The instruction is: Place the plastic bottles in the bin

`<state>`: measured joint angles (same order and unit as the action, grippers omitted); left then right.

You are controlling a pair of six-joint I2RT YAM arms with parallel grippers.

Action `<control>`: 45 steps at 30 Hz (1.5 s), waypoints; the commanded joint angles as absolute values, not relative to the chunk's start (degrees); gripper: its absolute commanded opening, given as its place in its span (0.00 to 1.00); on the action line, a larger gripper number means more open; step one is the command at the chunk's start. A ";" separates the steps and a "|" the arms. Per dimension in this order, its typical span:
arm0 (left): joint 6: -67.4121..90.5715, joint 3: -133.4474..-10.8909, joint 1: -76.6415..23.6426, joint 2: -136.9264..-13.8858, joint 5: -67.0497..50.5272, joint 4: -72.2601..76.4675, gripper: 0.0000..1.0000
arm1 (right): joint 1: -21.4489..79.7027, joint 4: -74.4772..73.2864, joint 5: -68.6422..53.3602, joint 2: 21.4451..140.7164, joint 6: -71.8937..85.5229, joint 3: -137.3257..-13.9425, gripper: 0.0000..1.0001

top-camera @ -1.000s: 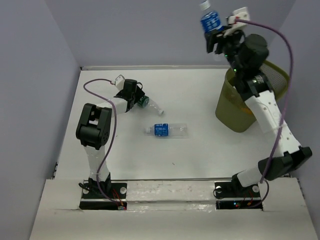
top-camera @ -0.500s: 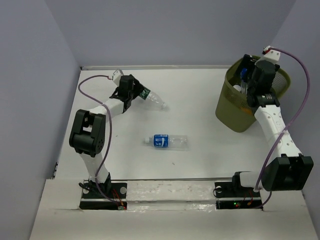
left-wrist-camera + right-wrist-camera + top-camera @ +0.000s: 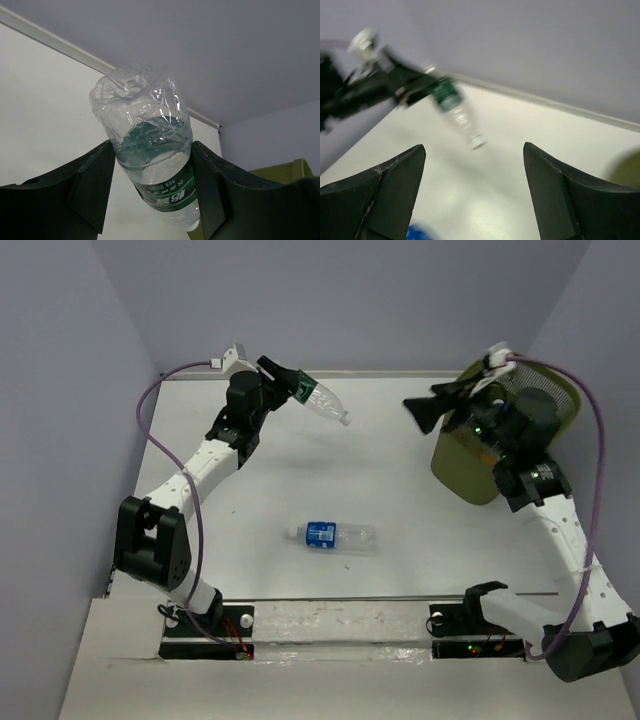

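Note:
My left gripper (image 3: 284,379) is raised over the back left of the table, shut on a clear plastic bottle with a green label (image 3: 320,402); its cap end points right and slightly down. In the left wrist view the green-labelled body of that bottle (image 3: 150,150) sits squeezed between both fingers of the left gripper (image 3: 152,145). A blue-labelled bottle (image 3: 333,535) lies on its side mid-table. The olive mesh bin (image 3: 465,475) stands at the right. My right gripper (image 3: 428,406) hovers open just left of the bin's rim, nothing between the jaws of that gripper (image 3: 473,147).
Grey walls close in the white table at the back and both sides. The bin's rim (image 3: 292,167) shows at the lower right of the left wrist view. The right arm's purple cable loops over the bin (image 3: 560,390).
The left arm has lifted the green-labelled bottle off the table, up and toward the back. The right gripper let its blue-labelled bottle go into the bin, then swung out leftward, open.

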<state>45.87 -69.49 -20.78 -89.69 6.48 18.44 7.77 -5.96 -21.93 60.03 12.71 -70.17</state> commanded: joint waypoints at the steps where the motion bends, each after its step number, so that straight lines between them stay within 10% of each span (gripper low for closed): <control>1: 43.16 -74.43 -20.92 -83.94 5.54 21.01 0.50 | 29.01 -10.98 -37.28 64.59 4.76 -63.82 0.85; 20: 37.26 -85.08 -21.00 -74.62 5.63 15.29 0.47 | 55.81 -18.19 -15.39 99.29 -8.44 -62.74 0.98; 25: 37.44 -86.31 -21.62 -74.53 4.57 15.29 0.46 | 56.51 -16.79 -8.28 103.54 -6.34 -65.57 0.74; 33: 33.41 -90.96 -26.61 -74.88 6.59 15.21 0.46 | 57.04 -9.23 0.06 81.50 -1.85 -59.42 0.41; 45: 29.36 -101.69 -33.48 -78.74 14.50 16.52 0.43 | 57.04 -4.75 29.24 45.79 0.71 -57.04 0.34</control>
<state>31.18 -98.04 -32.73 -77.54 11.33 12.58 56.73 -9.58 15.84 51.75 0.19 -57.43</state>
